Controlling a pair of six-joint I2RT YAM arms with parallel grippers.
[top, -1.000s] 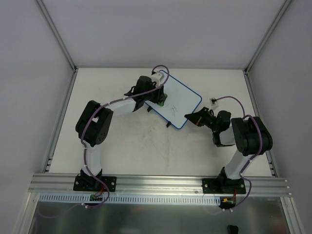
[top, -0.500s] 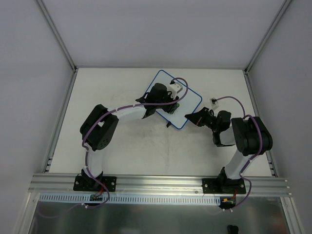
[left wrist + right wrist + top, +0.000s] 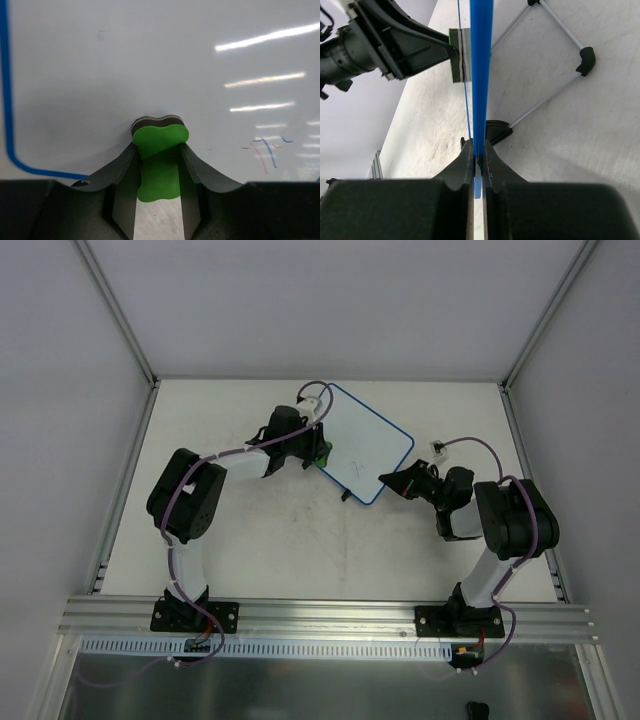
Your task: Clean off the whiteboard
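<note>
Whiteboard (image 3: pixel 362 445) sits near the far edge of the counter (image 3: pixel 300 540), right of the middle and turned on the diagonal. It is a small white rectangle with rounded corners and a thin blue rim. A few faint pen strokes (image 3: pixel 265 150), red and blue, remain toward its near right corner.

The left claw (image 3: pixel 159 150) is clenched on a green eraser (image 3: pixel 160 160), whose dark underlayer is pressed against the board's face just inside the rim on the left side. The right claw (image 3: pixel 478 155) is clamped on the blue rim partway along the board's near right edge.

From above, the left arm covers part of the board's left edge and the eraser shows only as a green sliver. The right wrist view catches the board edge-on, so its face is hidden there. The board leans rather than lying flat.

The board's surface is glossy, streaked with reflected light. The eraser has a lobed, bone-like outline. Thin grey wire legs (image 3: pixel 547 97) end in black caps (image 3: pixel 586 59). The counter is matte, off-white and scuffed.
</note>
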